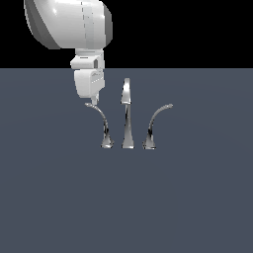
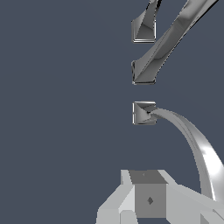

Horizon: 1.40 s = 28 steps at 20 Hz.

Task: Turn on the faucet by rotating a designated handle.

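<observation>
The faucet (image 1: 127, 113) is standing mid-table (image 1: 49, 197), toward the far edge. The gripper (image 1: 94, 101) is hovering at the tip of the handle (image 1: 100, 121), the lever arcing to the exterior view's left. Whether the fingers are released or clenched, I cannot tell. Judging by this, contact looks imminent; the rotation itself is still waiting to be done.

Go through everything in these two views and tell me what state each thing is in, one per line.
handle: upright on its base, tip arcing to the exterior view's left, end effector at its tip.
spout: upright, curved over at the top.
other lever: upright, untouched.
end effector: at the handle's tip; open or shut unclear.
</observation>
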{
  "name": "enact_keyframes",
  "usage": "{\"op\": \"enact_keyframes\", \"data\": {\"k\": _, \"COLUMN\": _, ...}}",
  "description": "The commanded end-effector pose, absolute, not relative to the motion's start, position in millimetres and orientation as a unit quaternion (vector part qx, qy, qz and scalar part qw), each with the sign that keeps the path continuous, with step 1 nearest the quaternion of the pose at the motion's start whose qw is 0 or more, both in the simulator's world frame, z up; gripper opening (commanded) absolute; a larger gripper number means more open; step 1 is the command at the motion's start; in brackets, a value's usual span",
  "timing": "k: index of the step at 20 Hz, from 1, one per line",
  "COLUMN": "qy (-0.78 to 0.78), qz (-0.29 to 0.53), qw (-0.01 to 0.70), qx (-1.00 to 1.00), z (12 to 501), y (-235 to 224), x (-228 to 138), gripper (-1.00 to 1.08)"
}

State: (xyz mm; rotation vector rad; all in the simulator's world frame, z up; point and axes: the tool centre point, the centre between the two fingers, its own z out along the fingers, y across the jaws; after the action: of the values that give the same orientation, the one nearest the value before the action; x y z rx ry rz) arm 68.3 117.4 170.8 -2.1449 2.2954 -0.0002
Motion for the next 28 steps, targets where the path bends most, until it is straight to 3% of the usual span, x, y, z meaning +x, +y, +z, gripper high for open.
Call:
{"op": "enact_keyframes", "data": {"k": 1, "qy": 0.731, "qz": 0.000, "qw": 0.000, "qx": -0.683, "z": 170.7, "y": 117.6, "x": 68.2, "gripper": -1.00}}
{"op": "enact_keyframes", "data": {"k": 14, "qy": 0.731, "qz": 0.000, "qw": 0.000, "qx": -0.683, "z": 170.8, "y": 137.5, "x": 27.2, "gripper": -1.00}}
{"op": "enact_keyframes", "data": {"k": 16, "qy": 0.735, "qz": -0.003, "qw": 0.004, "qx": -0.679, "z": 170.8, "y": 129.0, "x": 36.3, "gripper": -1.00}}
{"op": "enact_keyframes", "data": {"k": 28, "qy": 0.732, "qz": -0.001, "qw": 0.001, "qx": -0.681, "z": 170.7, "y": 125.0, "x": -0.1, "gripper": -1.00}}
